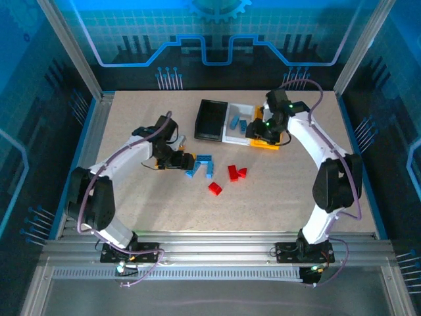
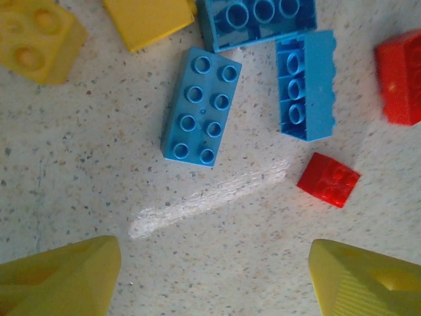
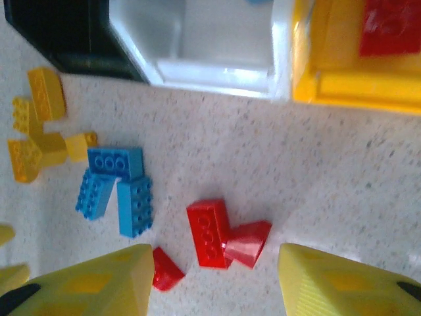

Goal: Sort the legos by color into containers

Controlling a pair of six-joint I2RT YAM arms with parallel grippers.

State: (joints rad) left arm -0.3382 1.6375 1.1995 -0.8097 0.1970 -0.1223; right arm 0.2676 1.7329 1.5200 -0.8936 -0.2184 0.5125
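Speckled tabletop [image 1: 131, 197] held blue bricks [image 2: 200, 105], red bricks [image 3: 209, 234] and yellow bricks [image 3: 39, 131] you had yet to sort; white bin [image 1: 245, 108] and yellow bin [image 3: 342, 89] were started. Left tool [image 2: 214, 276] and right tool [image 3: 217, 276] gaped empty.

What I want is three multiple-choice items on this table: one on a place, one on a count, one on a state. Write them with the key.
1. Which bin stands in the middle of the row?
A) black
B) white
C) yellow

2. How many blue bricks lie together on the table?
A) three
B) one
C) six

3. How is the left tool?
A) shut on a red brick
B) shut on a blue brick
C) open, holding nothing

Key:
1 B: the white bin sits between the black bin and the yellow bin.
2 A: the right wrist view shows three in one cluster.
3 C: its fingers stand wide apart with only bare table between them.
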